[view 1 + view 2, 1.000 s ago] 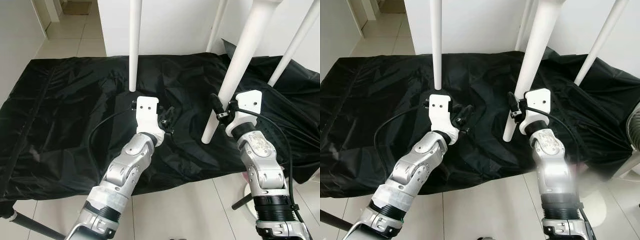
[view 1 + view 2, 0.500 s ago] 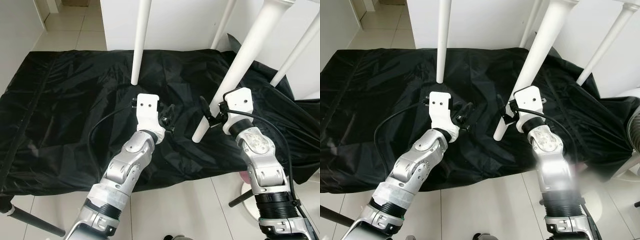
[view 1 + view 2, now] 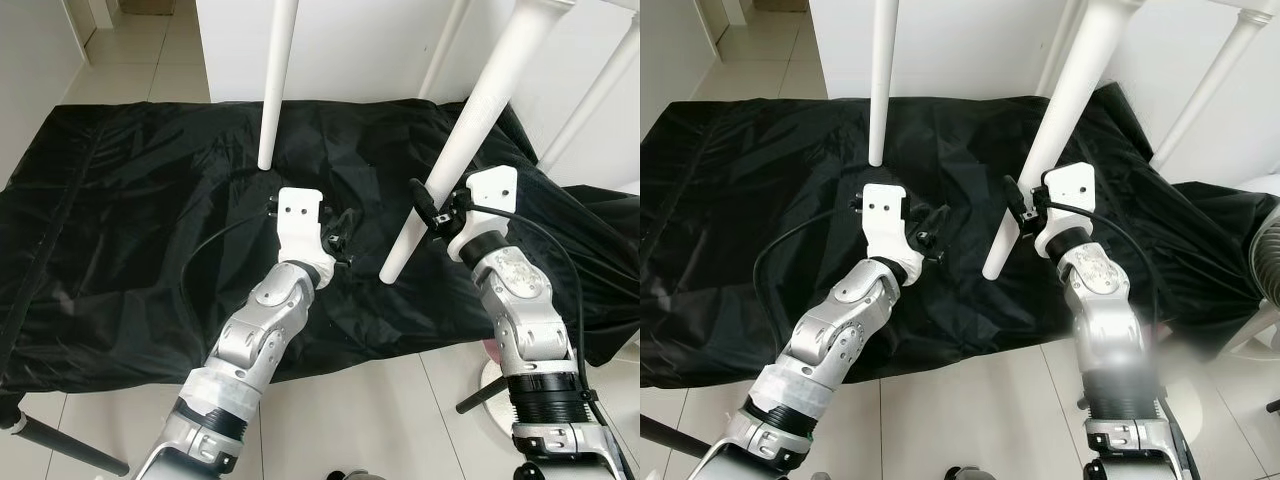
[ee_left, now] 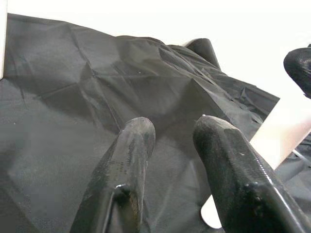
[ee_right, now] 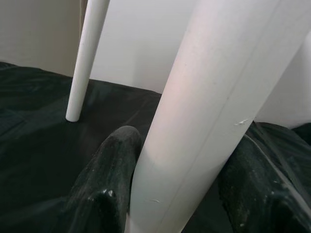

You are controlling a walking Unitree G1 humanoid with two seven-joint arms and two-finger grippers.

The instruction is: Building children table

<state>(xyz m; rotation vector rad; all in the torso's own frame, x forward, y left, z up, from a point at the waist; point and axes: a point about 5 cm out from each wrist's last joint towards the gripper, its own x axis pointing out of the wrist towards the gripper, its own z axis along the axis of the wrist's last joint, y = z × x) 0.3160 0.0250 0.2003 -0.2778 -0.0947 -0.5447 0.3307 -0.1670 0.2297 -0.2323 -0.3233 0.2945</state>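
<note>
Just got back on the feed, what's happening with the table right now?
The right gripper is clamped around one white table leg, which slants up out of the picture with its lower end just above the black sheet. The left gripper hangs empty and open beside it, over the sheet. Another white leg stands upright behind the left gripper, and two more lean off to the right.

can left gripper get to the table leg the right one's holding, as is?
Probably yes: the left gripper is open, empty, and only bare black cloth separates it from the white table leg in the right gripper.
</note>
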